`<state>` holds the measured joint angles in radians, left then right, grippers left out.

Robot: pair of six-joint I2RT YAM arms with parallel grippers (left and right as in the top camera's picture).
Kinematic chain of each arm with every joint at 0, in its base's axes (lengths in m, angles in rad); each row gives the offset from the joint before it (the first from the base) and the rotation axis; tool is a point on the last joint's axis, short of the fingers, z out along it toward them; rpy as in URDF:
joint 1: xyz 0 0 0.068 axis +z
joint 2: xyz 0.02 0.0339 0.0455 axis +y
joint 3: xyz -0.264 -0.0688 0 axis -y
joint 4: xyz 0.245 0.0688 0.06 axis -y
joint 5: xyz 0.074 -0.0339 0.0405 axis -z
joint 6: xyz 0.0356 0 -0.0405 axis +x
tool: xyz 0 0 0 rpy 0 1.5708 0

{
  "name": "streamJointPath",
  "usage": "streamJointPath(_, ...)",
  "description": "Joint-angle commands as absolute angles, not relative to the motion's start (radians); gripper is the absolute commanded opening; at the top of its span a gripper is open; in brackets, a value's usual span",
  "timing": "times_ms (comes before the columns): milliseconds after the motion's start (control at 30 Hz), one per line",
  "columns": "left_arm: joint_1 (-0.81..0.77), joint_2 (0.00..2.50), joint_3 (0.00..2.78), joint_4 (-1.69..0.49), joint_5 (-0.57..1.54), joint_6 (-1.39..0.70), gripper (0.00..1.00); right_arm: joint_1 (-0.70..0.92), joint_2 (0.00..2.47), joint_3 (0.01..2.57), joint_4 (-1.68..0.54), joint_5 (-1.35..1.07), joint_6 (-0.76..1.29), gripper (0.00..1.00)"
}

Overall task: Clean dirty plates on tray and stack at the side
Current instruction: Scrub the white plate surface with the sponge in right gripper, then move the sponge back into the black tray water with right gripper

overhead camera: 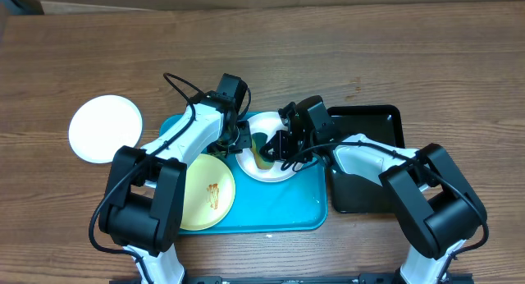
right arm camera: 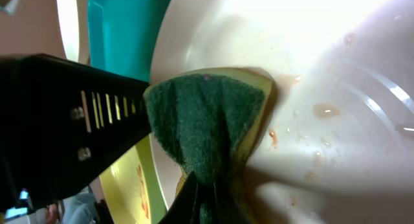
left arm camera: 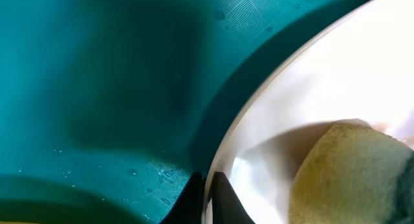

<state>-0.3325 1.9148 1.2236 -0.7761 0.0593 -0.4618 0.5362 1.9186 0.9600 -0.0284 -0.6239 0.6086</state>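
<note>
Nearest the robot's base, the pale yellow plate point(overhead camera: 207, 193) is lying flat in the front-left part of the tray point(overhead camera: 279, 210), showing a small brown smear near its middle. Just beyond it, the middle white plate point(overhead camera: 279, 171) is sitting in the tray's centre, with both arms meeting over it.

The left jaws are reaching in from the plate's left side and are clamping its rim; the left wrist view is showing one dark fingertip on either side of the white edge point(left arm camera: 272, 120), with teal tray floor point(left arm camera: 97, 88) behind.

The right jaws are coming in from the right and are pinching a sponge point(right arm camera: 200, 120), green scouring face over yellow body, which is pressing against the plate's inner face. Brownish droplets and wet streaks are lying on the plate point(right arm camera: 336, 68) beside the sponge.

Farther right, a black tray point(overhead camera: 369, 124) is resting on the wooden surface point(overhead camera: 410, 54), just beside the turquoise one. Far left, well apart from the tray, the outlying white plate point(overhead camera: 106, 129) is lying alone on the surface.
</note>
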Motion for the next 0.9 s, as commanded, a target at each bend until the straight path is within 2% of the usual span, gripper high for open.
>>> streamJointPath(0,-0.331,1.924,1.213,-0.778,0.045,-0.471,0.04,0.513,1.929,0.966,-0.044,-0.622,0.547,0.04)
streamJointPath(233,-0.331,1.924,1.213,-0.778,0.045,-0.471,0.04,0.424,1.929,0.966,-0.102,-0.636,0.454,0.04)
streamJointPath(600,-0.331,1.924,1.213,-0.777,0.044,-0.471,0.04,0.386,1.824,1.014,-0.074,-0.863,0.440,0.04)
streamJointPath(867,-0.331,1.924,1.213,-0.777,0.044,-0.467,0.04,0.297,1.685,1.016,-0.220,-0.814,0.373,0.04)
